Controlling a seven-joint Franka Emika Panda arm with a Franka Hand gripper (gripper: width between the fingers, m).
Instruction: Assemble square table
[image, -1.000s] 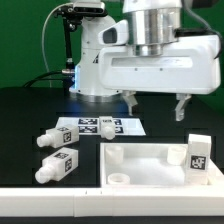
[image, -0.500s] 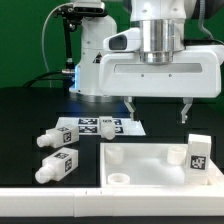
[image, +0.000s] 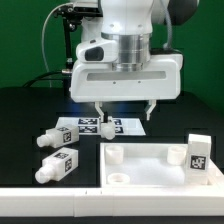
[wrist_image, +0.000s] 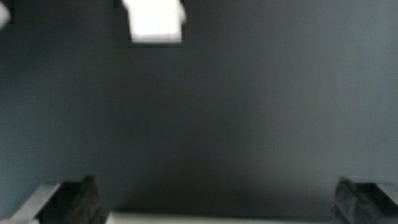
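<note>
The black surface (image: 25, 115) carries the marker board (image: 115, 127), lying flat toward the back. At the exterior view's left, 2 white legs lie on their sides: the rear leg (image: 52, 139) just beside the board's corner, the front leg (image: 59, 166) nearer the camera. The square table top (image: 150, 172) rests flat at the exterior view's right, rim upward. An upright leg (image: 198, 153) stands at its near right corner; whether it rests on the surface or the top cannot be told.

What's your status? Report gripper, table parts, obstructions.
Gripper open, empty, hovering near marker board. Table top untouched; two legs lying beside it, third leg on marker board, fourth upright. No obstruction seen.
</note>
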